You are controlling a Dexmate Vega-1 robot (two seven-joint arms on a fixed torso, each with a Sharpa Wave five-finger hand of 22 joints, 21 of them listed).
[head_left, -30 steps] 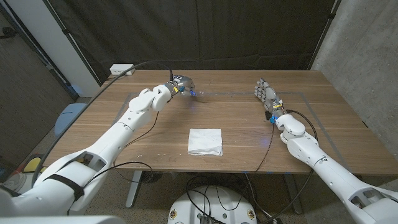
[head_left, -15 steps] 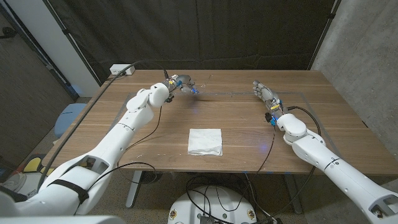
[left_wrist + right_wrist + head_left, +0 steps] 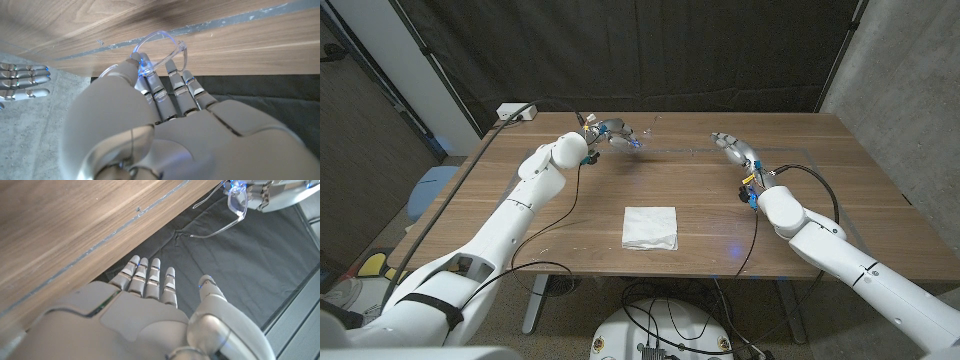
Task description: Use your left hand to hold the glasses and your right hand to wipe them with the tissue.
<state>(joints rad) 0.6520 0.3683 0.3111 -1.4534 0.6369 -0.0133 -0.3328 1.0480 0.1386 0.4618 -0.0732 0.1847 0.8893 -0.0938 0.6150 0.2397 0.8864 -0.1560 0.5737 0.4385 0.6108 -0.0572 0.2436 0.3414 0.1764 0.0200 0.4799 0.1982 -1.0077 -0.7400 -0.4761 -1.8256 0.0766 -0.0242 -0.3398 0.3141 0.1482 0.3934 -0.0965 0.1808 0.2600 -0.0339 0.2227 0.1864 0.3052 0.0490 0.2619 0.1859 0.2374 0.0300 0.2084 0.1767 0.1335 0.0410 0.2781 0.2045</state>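
Glasses (image 3: 235, 202) temples apparently twd right hand (image 3: 150, 310).

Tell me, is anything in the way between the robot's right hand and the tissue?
Nothing visible is. The right hand is open above the far side of the table, and only bare wood lies between it and the tissue nearer the front edge.

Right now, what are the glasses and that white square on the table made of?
The glasses, held by the left hand, look like clear glossy plastic: the table shows through the lens and thin arms, and the edges glint blue. The tissue looks like soft matte paper, white with faint fold creases. The table looks like wood, brown with grain lines.
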